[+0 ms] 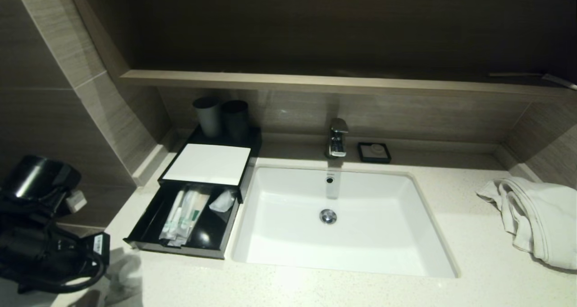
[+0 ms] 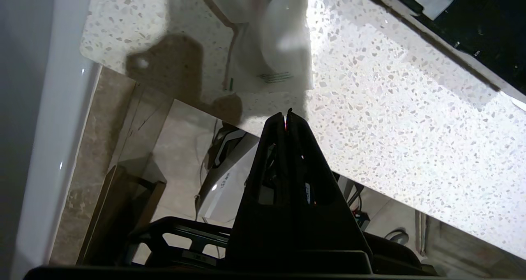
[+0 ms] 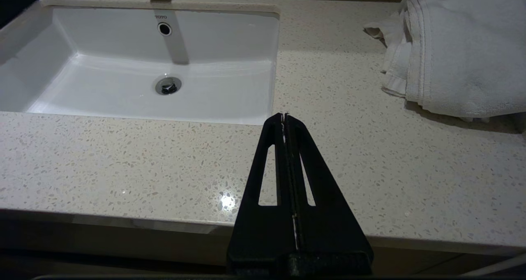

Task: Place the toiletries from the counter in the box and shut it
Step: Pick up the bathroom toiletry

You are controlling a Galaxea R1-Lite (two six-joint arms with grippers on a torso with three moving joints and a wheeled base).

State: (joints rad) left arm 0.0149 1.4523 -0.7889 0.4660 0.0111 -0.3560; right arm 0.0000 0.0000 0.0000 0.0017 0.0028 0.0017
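A black box [image 1: 145, 228] stands left of the sink with its drawer pulled open, and its corner shows in the left wrist view [image 2: 472, 29]. Several white wrapped toiletries [image 1: 182, 217] lie in the drawer. One clear toiletry packet [image 2: 267, 37] lies on the counter near the front left corner, just in front of the box; in the head view it [image 1: 124, 271] is in shadow. My left gripper [image 2: 286, 117] is shut and empty, just short of that packet at the counter's edge. My right gripper [image 3: 284, 117] is shut and empty over the counter in front of the sink.
A white sink [image 1: 342, 253] with a tap [image 1: 337, 138] fills the middle. A small black soap dish [image 1: 374, 152] and two dark cups [image 1: 221, 115] stand at the back. A white towel [image 1: 536, 217] lies at the right. A wall closes in the left side.
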